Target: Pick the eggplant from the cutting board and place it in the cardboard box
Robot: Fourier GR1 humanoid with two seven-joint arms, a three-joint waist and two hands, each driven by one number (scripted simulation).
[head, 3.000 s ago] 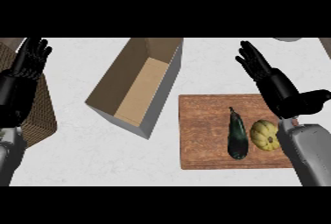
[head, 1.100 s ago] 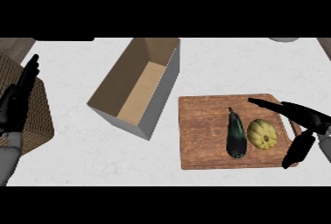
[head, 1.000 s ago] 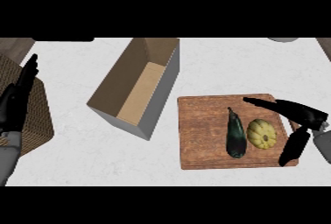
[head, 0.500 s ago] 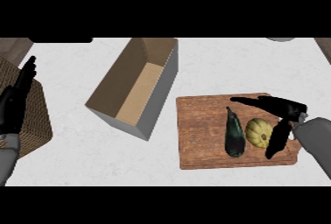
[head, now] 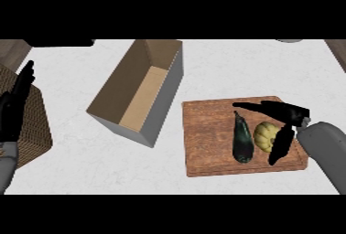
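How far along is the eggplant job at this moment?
Nothing is delivered yet: the eggplant lies on the cutting board, beside a yellow squash. In hand: the right robot hand is spread open over the squash, fingers toward the eggplant, not gripping it. Left: grasp, lift and place it in the cardboard box. The left robot hand rests at the view's left edge.

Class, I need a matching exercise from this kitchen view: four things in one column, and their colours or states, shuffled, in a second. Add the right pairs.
Column one:
1. eggplant
2. squash
3. box
4. left hand

Column two:
A. open-topped, left of the cutting board
B. yellow, partly under the right hand
C. dark, long, lying on the board
D. open at the left edge

Pairs: 1-C, 2-B, 3-A, 4-D
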